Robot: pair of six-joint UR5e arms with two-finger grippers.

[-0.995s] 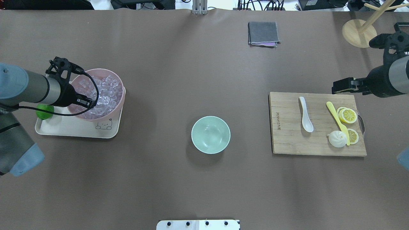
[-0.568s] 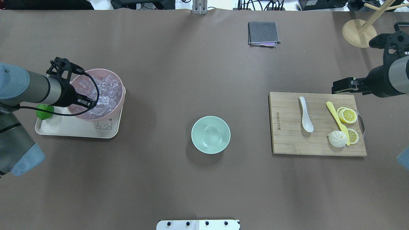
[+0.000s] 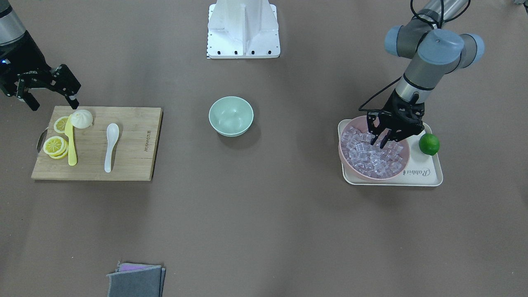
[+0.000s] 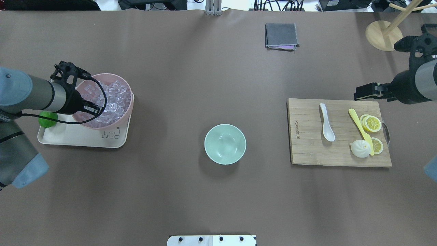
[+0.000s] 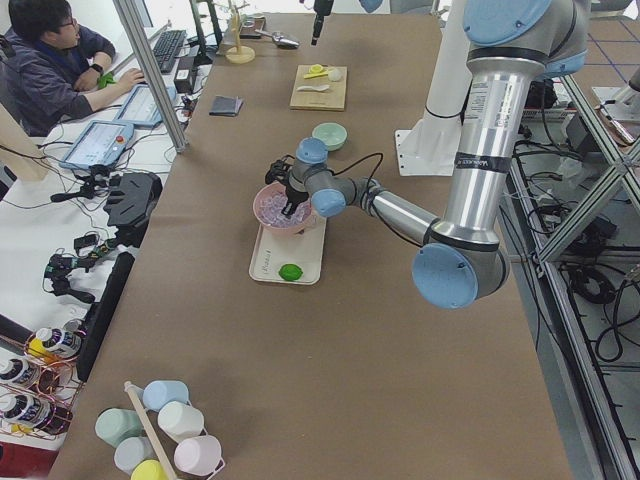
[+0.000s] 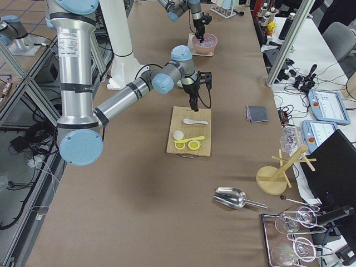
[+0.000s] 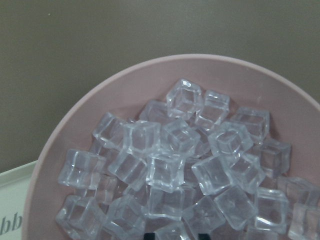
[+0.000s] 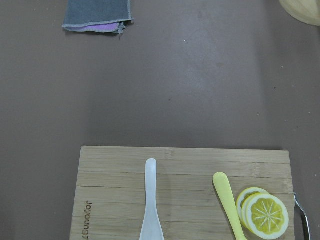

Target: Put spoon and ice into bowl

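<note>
The front-facing view shows the left gripper [image 3: 378, 142] reaching into the pink bowl [image 3: 345, 161], its fingers a little apart at the top of the heap of ice [image 3: 371, 159]. The overhead view hides those fingers behind the wrist. The left wrist camera shows only two dark fingertips at its bottom edge. A cube lies between them, and whether they touch it cannot be told. The pink bowl stands on a tray [image 3: 429, 175], with a lime [image 3: 429, 144] at 3 o'clock from it in the front-facing view. In the overhead view the green bowl [image 4: 225, 144] sits mid-table with nothing in it. The ice is at about 9 o'clock from it and the cutting board [image 4: 307, 150] at 3 o'clock. The spoon [image 4: 326, 122] lies on that board, scoop toward the robot, well apart from the green bowl. The knife [image 4: 360, 126], lemon slices [image 4: 371, 123] and a bun [image 4: 360, 148] lie at the spoon's 3 o'clock. The right gripper [image 3: 53, 101] hangs off the board's corner beside the bun, spread wide and holding nothing, which the front-facing view makes plain. Its wrist camera shows the spoon's handle, the knife's handle and a folded cloth [image 8: 97, 12] at 11 o'clock.
</note>
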